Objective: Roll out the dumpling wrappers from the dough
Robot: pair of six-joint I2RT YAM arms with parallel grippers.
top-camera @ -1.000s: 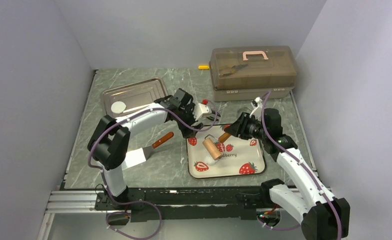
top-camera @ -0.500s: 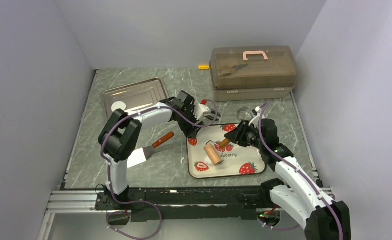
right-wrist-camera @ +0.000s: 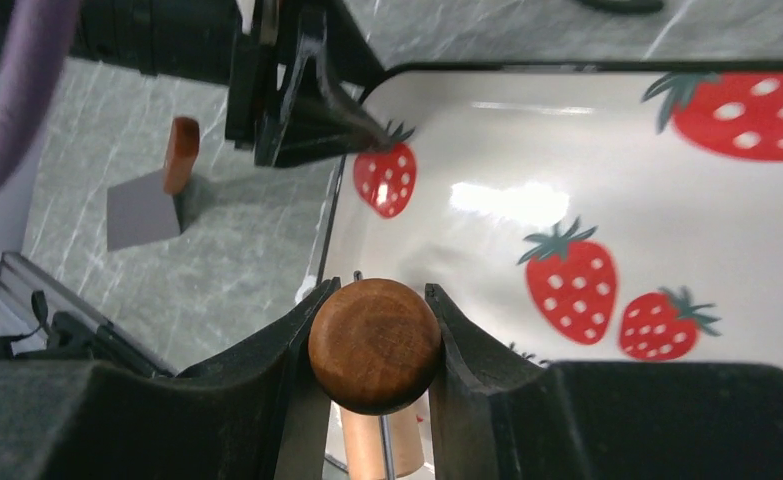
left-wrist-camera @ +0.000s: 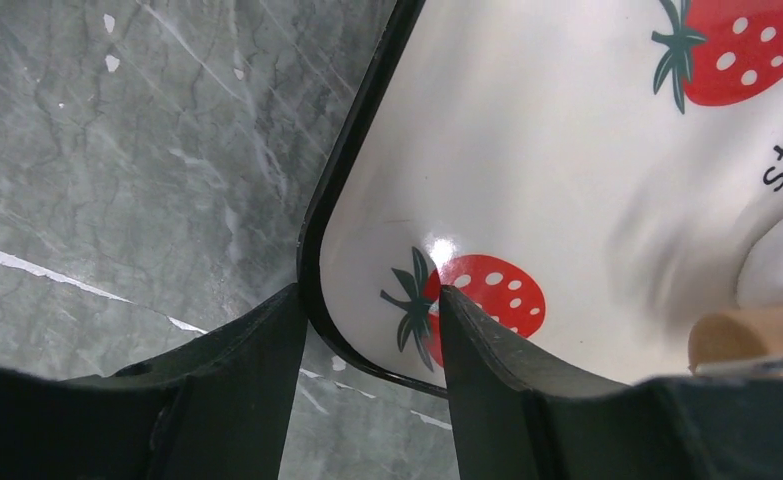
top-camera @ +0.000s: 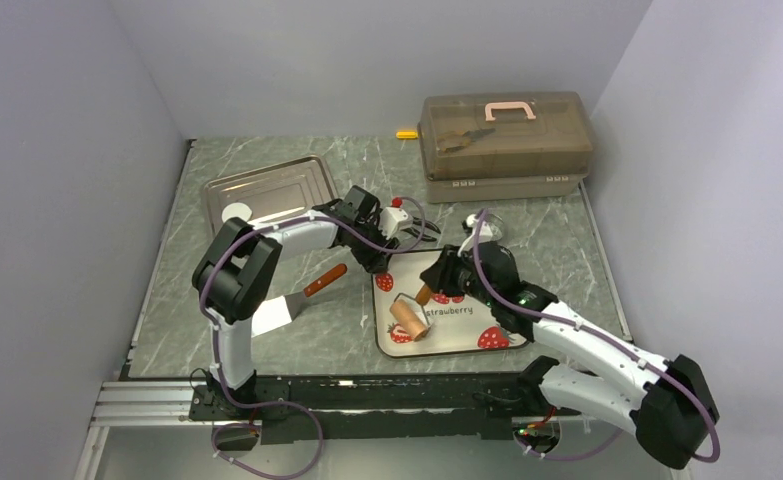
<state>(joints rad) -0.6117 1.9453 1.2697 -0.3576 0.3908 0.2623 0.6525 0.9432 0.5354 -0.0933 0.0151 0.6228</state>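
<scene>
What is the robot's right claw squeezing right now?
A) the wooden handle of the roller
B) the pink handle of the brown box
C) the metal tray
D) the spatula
A: in the right wrist view the right gripper has its fingers pressed on both sides of the roller at its round wooden handle, over the strawberry plate.

The word "strawberry" is printed in black on the strawberry plate [top-camera: 459, 330], about at its middle. In the left wrist view, only "str" is seen. No other text can be read.
</scene>
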